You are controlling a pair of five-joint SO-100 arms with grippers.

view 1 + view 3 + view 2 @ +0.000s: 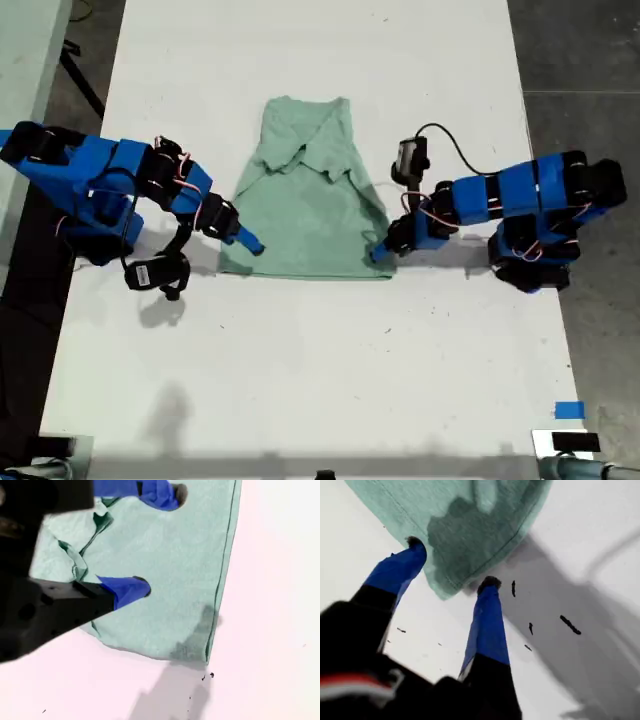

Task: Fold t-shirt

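Two spread pincers meet the t-shirt (310, 210), which lies flat mid-table (300, 380) with its sleeves already turned in; my first gripper (452, 562) stands open astride the hem corner at the exterior view's right, one jaw on either side of the cloth; my second gripper (160, 540) hovers open over the cloth near the opposite hem corner; the shirt looks light, soft and limp, so I judge it will sag and slide if pinched by one layer only, and the two hem corners seem the best holds; whether any jaw tip touches the fabric is unclear; the collar is hidden under the rumpled folds
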